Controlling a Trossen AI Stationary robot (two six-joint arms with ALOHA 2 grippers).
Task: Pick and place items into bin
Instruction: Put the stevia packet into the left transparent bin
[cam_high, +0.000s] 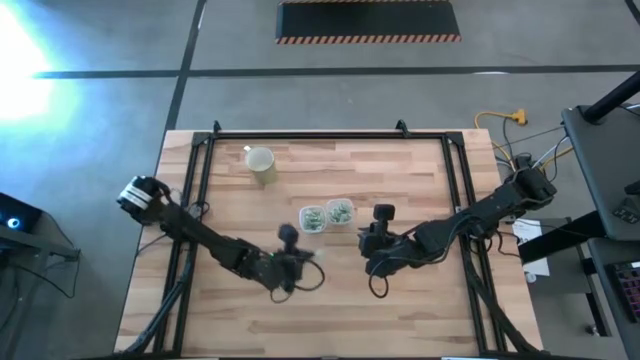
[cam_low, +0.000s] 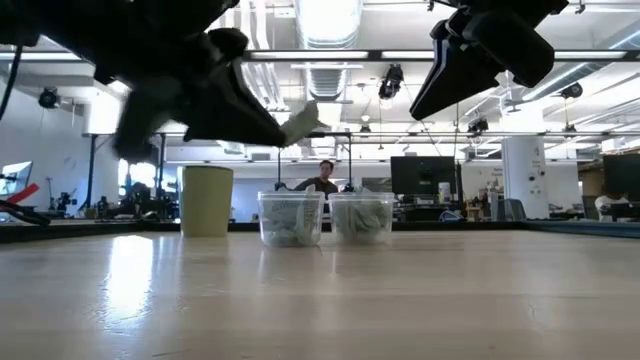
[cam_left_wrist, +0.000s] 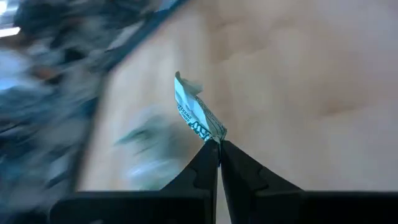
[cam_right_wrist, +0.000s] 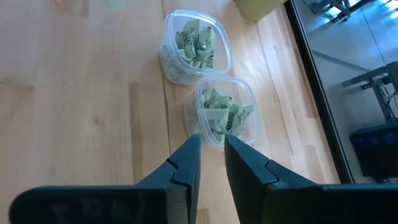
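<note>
Left wrist view puts the nearest thing right at the tips of the left gripper (cam_left_wrist: 219, 144): its jaws are clenched on the corner of one wrapped item (cam_left_wrist: 198, 112), a thin, crinkly green-and-white packet that sticks out ahead of them, pinched at one end so the rest hangs free and should drop cleanly on release. Beneath it the pale wooden table (cam_left_wrist: 292, 68) streaks past in blur. From the low view the same packet shows as a pale tab at the tip of the left gripper (cam_low: 295, 128), held well above the table and just above and short of the two bins. The right gripper (cam_right_wrist: 211, 152) hovers with its jaws parted a little and nothing between them, aimed down at the nearer clear bin (cam_right_wrist: 244, 99), which lies just beyond its tips; the farther clear bin (cam_right_wrist: 219, 37) touches or nearly touches it. Both are small, round-cornered, transparent plastic tubs, each holding a heap of the crumpled green-and-white items (cam_right_wrist: 222, 115), kept side by side probably so pieces can be moved from one to the other. Beyond them stands a smooth beige cup (cam_high: 261, 163), upright and apart from the bins.
</note>
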